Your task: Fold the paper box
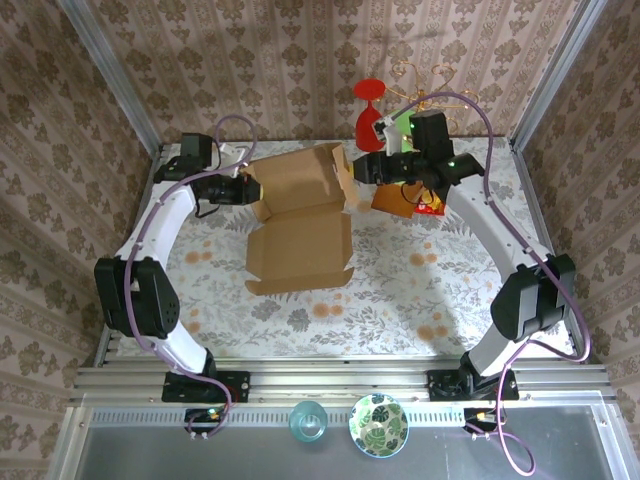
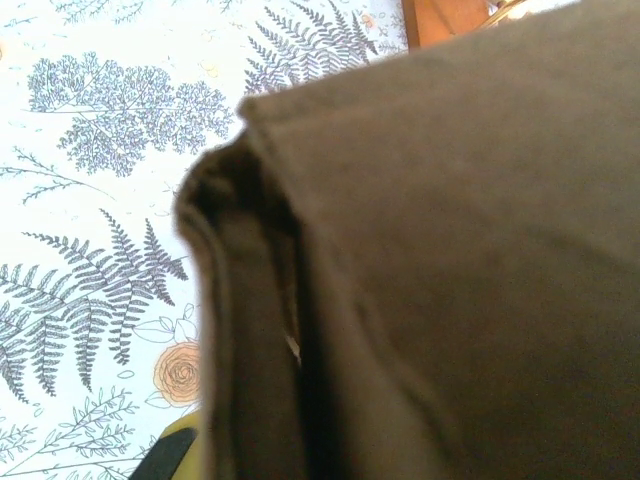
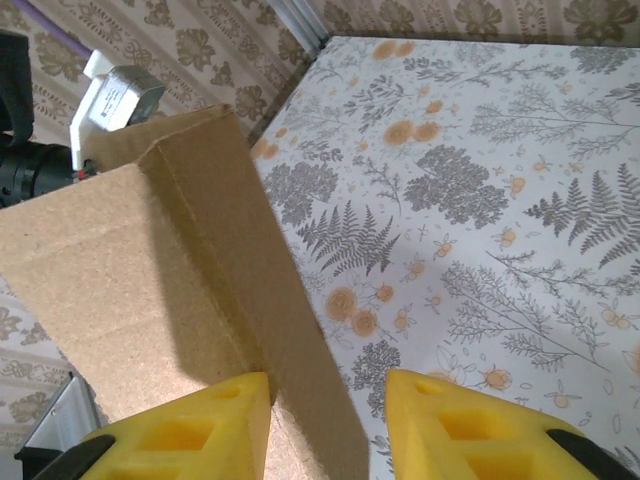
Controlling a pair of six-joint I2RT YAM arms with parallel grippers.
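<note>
Two yellow fingers (image 3: 190, 430) of the right gripper (image 3: 325, 425) sit at the bottom edge of the right wrist view. They stand apart, open. The lower edge of a brown cardboard panel runs down into the gap between them, and the left finger lies in front of its face.

That panel belongs to the paper box (image 3: 130, 280), which takes up the left half of this view. It rises at a tilt above a white table (image 3: 500, 200) printed with grey ferns and orange flowers.

In the left wrist view, dark and blurred cardboard (image 2: 450, 250) covers most of the frame, with a folded edge running down the middle left.

In the overhead view, the paper box (image 1: 300, 230) lies just above the centre of the frame. Its nearer part is flat on the table (image 1: 450, 290), and its farther part is lifted between the two arms.

The left gripper (image 1: 252, 190) meets the lifted part's left edge, its fingers closed on the cardboard. The right gripper (image 1: 355, 170) is at the right edge.

A red glass (image 1: 368, 108) stands at top centre. A blue glass (image 1: 308, 422) and a green patterned bowl (image 1: 378, 424) sit side by side at bottom centre.
</note>
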